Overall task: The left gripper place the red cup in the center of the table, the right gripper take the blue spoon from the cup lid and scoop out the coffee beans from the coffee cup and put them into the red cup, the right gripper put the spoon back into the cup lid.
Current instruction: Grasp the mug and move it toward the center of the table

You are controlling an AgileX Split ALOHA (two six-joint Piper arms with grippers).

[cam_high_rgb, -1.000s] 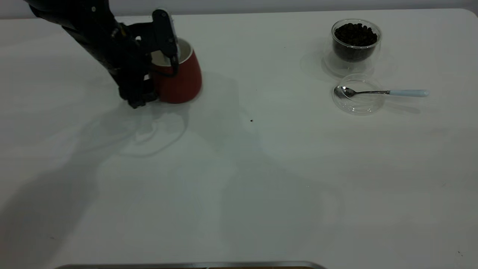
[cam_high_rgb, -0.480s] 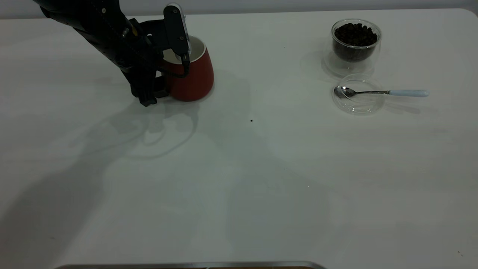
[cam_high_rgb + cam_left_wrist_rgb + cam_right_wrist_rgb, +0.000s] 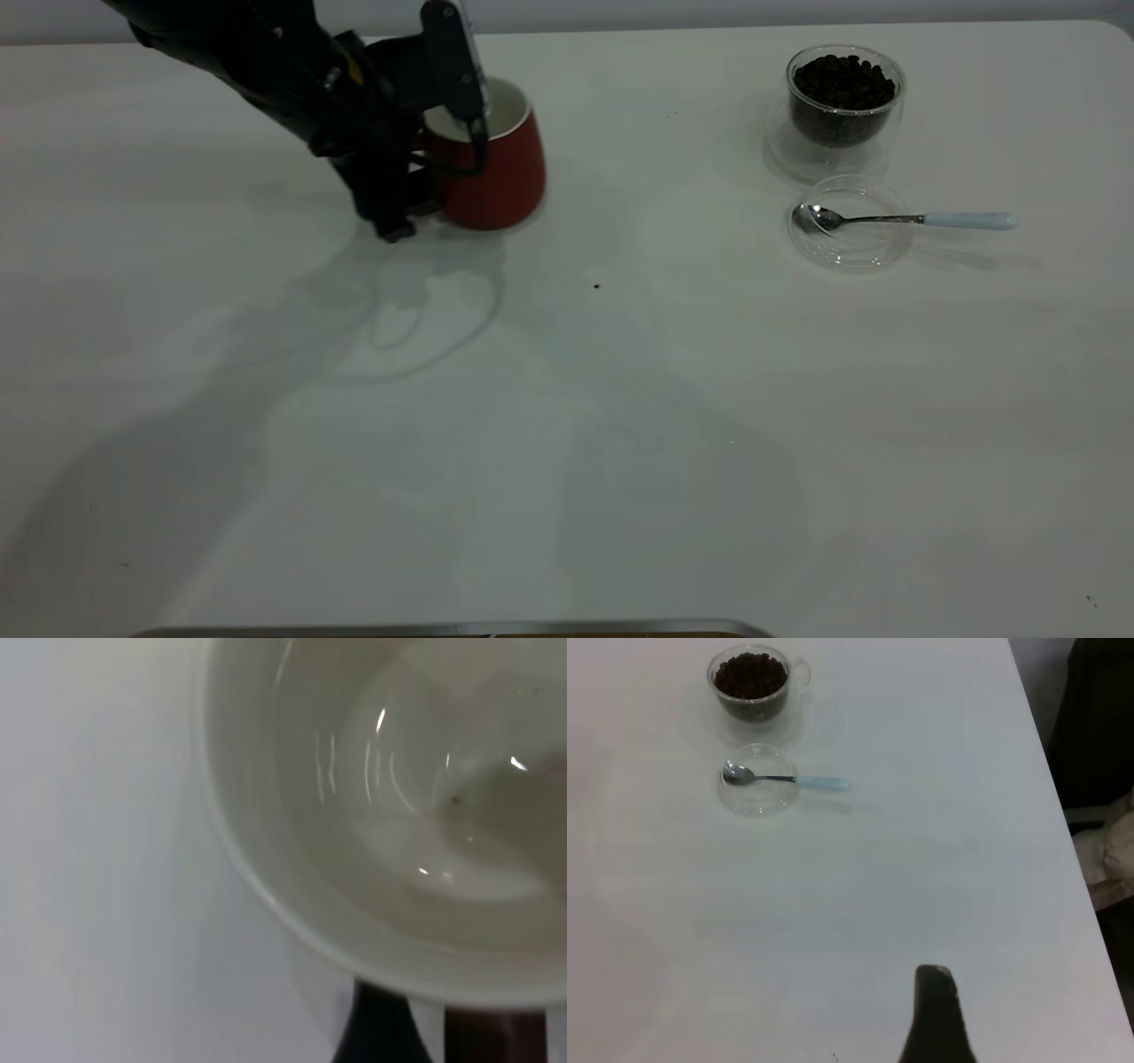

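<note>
Exterior view gives you the left gripper (image 3: 416, 190) at the red cup (image 3: 496, 168): its fingers (image 3: 390, 208) are wide open at the handle side, and the cup stands upright on the bench (image 3: 567, 425), well to the left of the coffee cup (image 3: 843, 106). From the left wrist view you see the red cup's (image 3: 390, 806) white, empty inside and one dark finger below its rim. The coffee cup is full of coffee beans (image 3: 843, 84). Just in front of it lies the cup lid (image 3: 850, 235), touching or nearly touching it, and the blue spoon (image 3: 904, 218) rests with its bowl in the lid and its handle reaching out past the rim. Your right gripper (image 3: 937, 1019) is well away from the coffee cup (image 3: 751, 684); only one finger shows, so you cannot tell its spread.
</note>
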